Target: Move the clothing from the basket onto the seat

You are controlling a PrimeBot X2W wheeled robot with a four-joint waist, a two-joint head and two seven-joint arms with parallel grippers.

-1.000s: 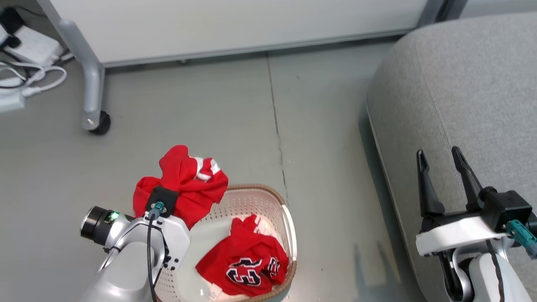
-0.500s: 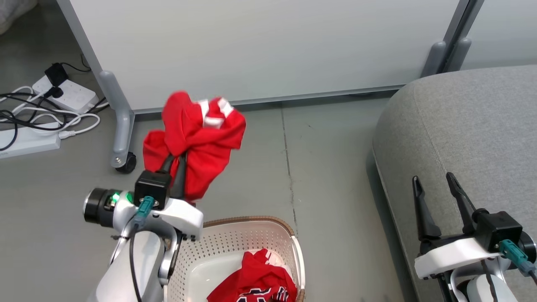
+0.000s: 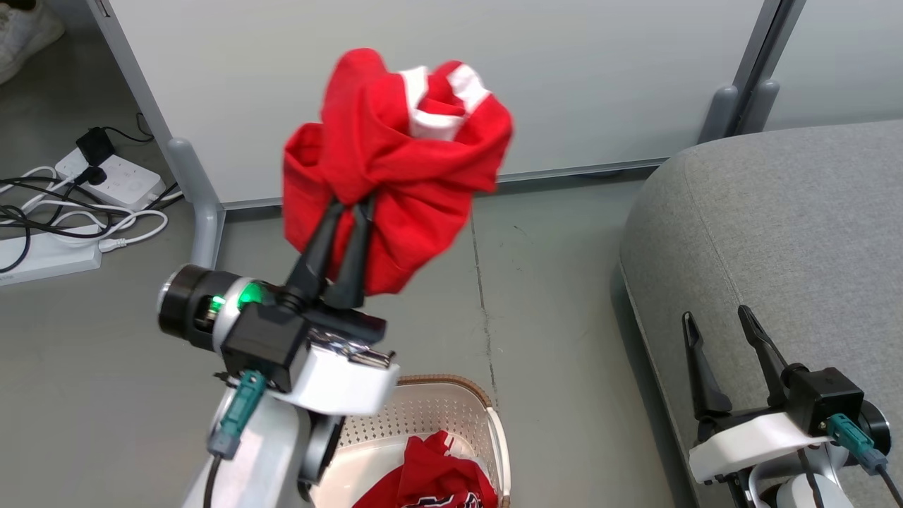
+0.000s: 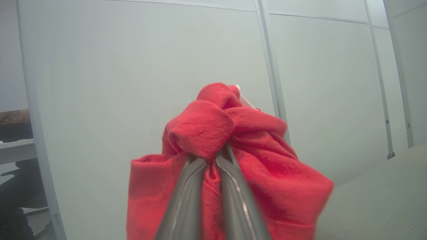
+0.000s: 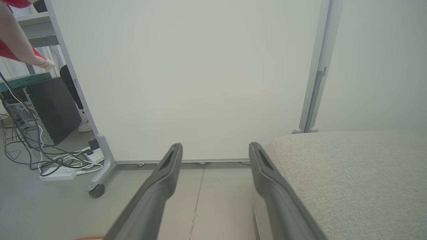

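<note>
Higher now: left claw pinching red clothing, lifted clear of basket. Grey seat lies to its right, well apart. Empty right claw spread at seat edge. Another red piece in basket.

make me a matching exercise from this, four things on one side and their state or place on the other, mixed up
1 left gripper
2 right gripper
3 basket
4 seat

A grey, at the robot's right
B open, gripping nothing
C shut on the lifted garment
D cream-white, with the second garment inside

Pairs: 1-C, 2-B, 3-D, 4-A
</note>
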